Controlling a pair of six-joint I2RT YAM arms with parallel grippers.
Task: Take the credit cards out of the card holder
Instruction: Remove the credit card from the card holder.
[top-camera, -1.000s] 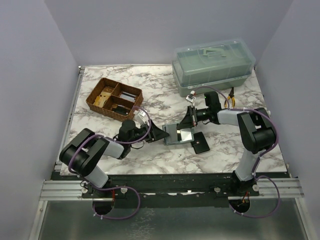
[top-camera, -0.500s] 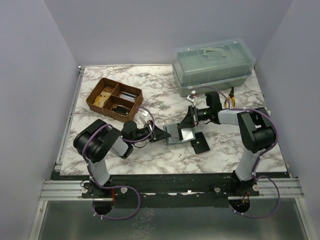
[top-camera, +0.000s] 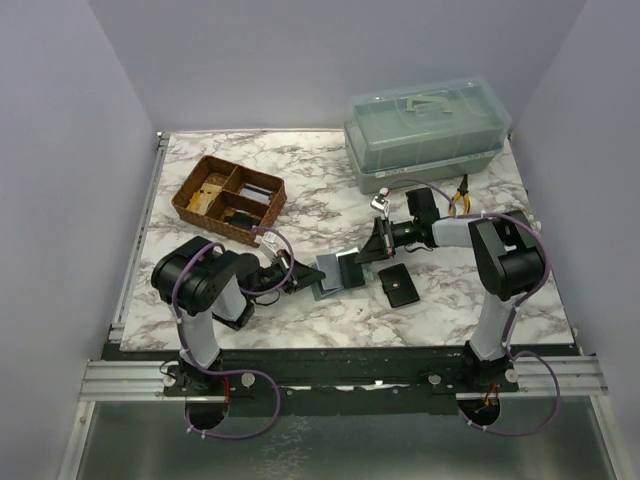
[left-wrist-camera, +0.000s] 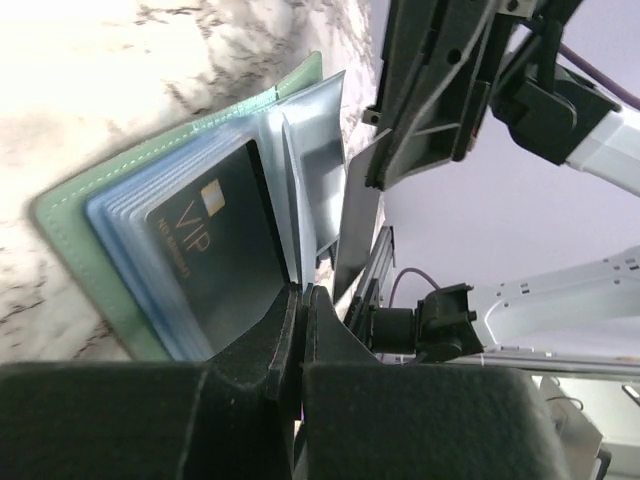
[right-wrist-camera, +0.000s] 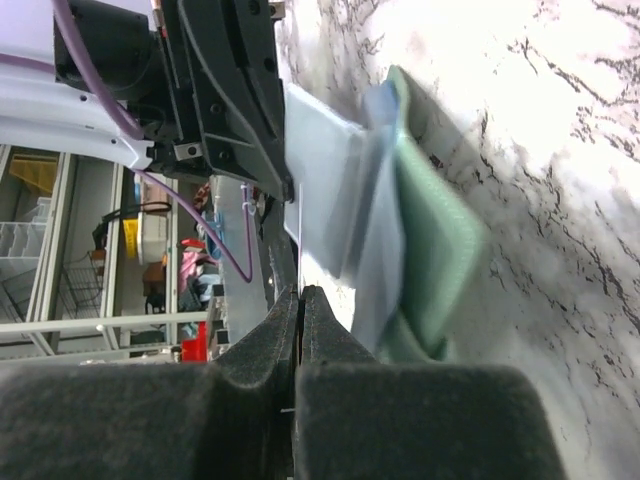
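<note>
The sage-green card holder (top-camera: 336, 272) lies open on the marble table between my two arms. In the left wrist view its green cover (left-wrist-camera: 70, 215) holds a stack of bluish clear sleeves, and a dark credit card (left-wrist-camera: 215, 260) marked VIP sits in the front sleeve. My left gripper (left-wrist-camera: 303, 292) is shut on the sleeve edges at the holder's left side (top-camera: 303, 278). My right gripper (right-wrist-camera: 299, 290) is shut on a thin clear sleeve seen edge-on, at the holder's right side (top-camera: 368, 253). The green cover (right-wrist-camera: 440, 250) lies just beyond it.
A black snap wallet (top-camera: 398, 284) lies just right of the holder. A brown wicker basket (top-camera: 228, 197) with small items stands at the back left. A lidded clear plastic box (top-camera: 425, 130) is at the back right, with pliers (top-camera: 460, 195) in front of it.
My left gripper has closed on the holder's sleeves. The left arm has drawn back, and the holder has slid left with it. The right gripper stays shut and has barely moved.
</note>
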